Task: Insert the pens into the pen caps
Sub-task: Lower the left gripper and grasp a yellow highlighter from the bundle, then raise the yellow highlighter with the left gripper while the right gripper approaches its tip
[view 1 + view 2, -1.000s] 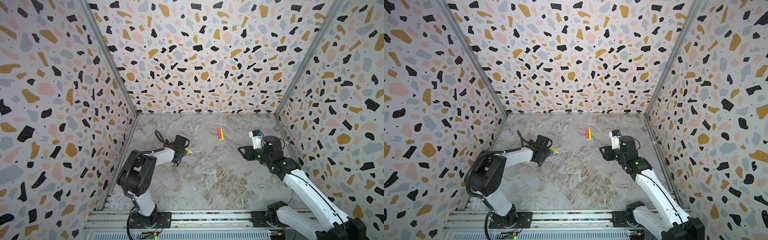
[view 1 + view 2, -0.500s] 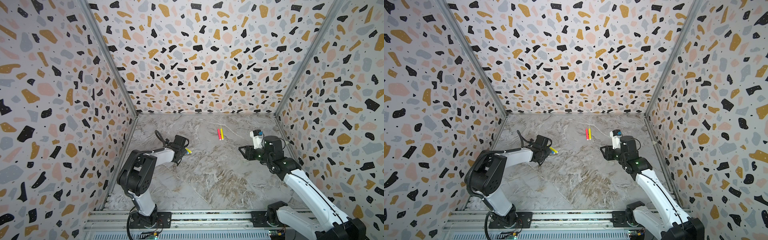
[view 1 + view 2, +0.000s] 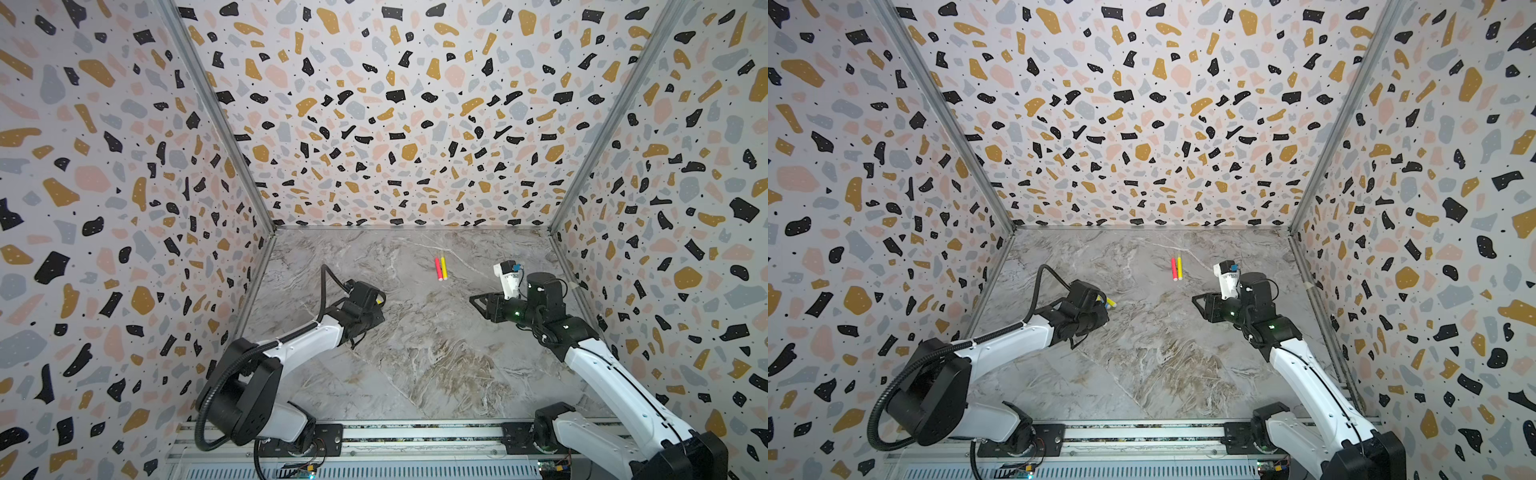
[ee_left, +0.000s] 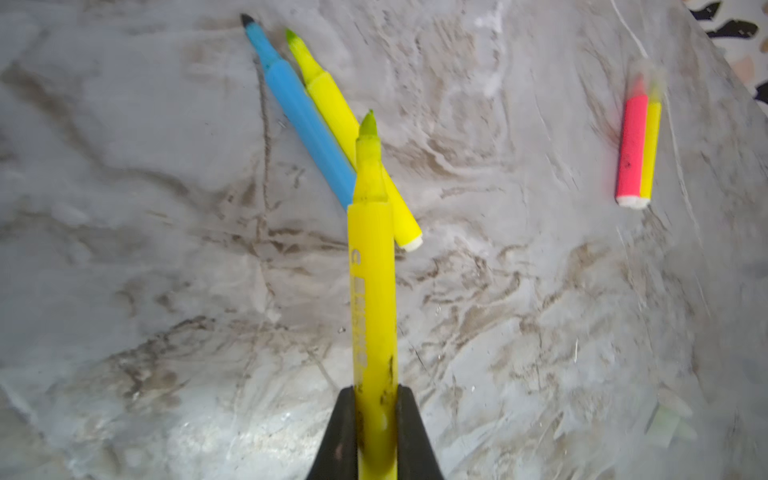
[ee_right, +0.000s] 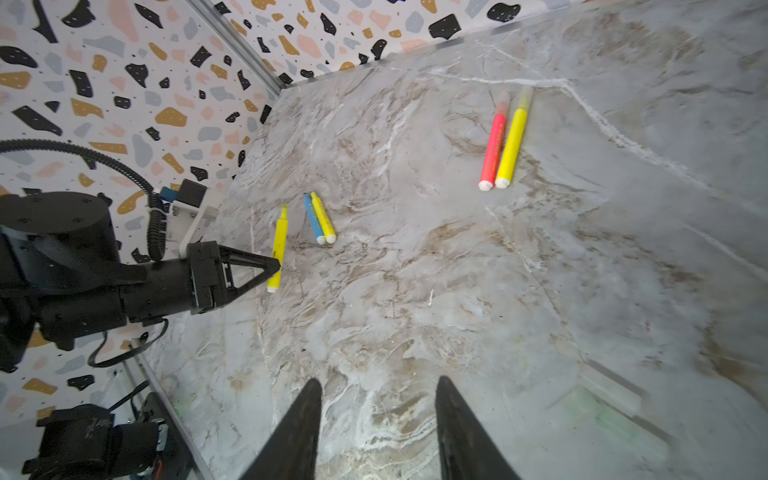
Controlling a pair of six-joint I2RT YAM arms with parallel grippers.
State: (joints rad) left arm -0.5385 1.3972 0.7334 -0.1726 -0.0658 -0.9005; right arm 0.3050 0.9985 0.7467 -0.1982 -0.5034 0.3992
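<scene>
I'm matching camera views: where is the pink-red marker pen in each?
In both top views: pink-red plastic marker pen, marble table's far middle.
Left wrist: marker pen aside of the yellow pen in the left tool.
Right wrist: marker pen beyond the open right tool.
Shared landmark: capped yellow pen touching it.

Lab robot cell: terrazzo-print walls [image 3: 395,124], marble-look tabletop [image 3: 415,353], two arms [image 3: 299,345] on aluminium rail [image 3: 415,436].

walls [image 3: 395,104]: pale terrazzo print, black, ochre, pink, grey chips
floor [image 3: 415,353]: grey-brown marble pattern
corners [image 3: 220,120]: metal strips
front rail [image 3: 415,434]: metal
</scene>
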